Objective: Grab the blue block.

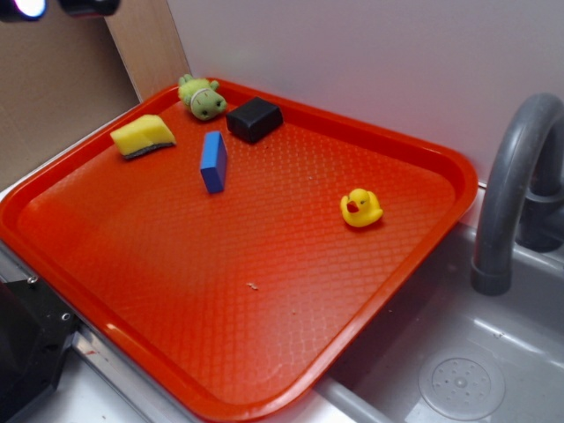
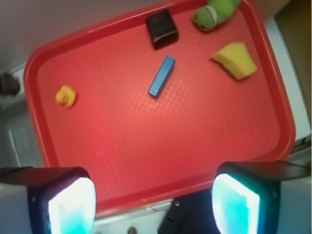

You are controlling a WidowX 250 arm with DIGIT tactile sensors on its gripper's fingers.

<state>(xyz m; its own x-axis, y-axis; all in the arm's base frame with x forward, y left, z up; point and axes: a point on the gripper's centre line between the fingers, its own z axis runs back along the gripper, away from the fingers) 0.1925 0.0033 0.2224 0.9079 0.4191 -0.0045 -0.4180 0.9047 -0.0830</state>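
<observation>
The blue block [image 1: 213,161] stands on its long edge on the red tray [image 1: 264,352], toward the tray's far left. In the wrist view the blue block [image 2: 161,76] lies above the middle of the tray [image 2: 273,87]. My gripper [image 2: 153,202] is open and empty, high above the tray's left side. Its two fingertips [image 2: 72,204] glow white and cyan at the bottom of the wrist view. In the exterior view only a dark part of the arm shows at the top left corner.
A black block [image 1: 255,119], a green plush toy [image 1: 202,97] and a yellow sponge [image 1: 143,136] sit round the blue block. A yellow rubber duck [image 1: 360,209] is on the tray's right side. A grey faucet [image 1: 511,185] and sink [image 1: 458,379] lie to the right.
</observation>
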